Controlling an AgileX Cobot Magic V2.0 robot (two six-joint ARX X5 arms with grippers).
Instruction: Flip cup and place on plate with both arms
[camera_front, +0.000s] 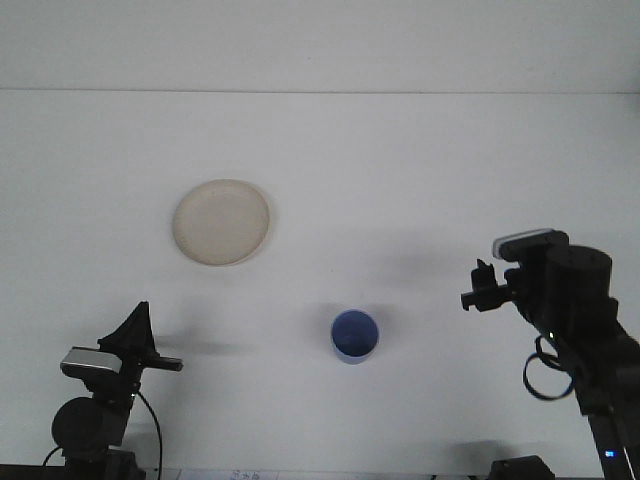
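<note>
Here, in the front view, the blue cup (354, 336) stands upright, mouth up, on the white tabletop (400, 170), near the front and roughly midway across. The cream plate (221, 222) lies well apart from it, farther back and to the left, with nothing on it. The right gripper (482, 290) hangs off to the right of the cup, clear of it and holding nothing; how wide its jaws stand I cannot tell. The left gripper (140, 340) sits low at the front left, holding nothing, its opening likewise unclear.
</note>
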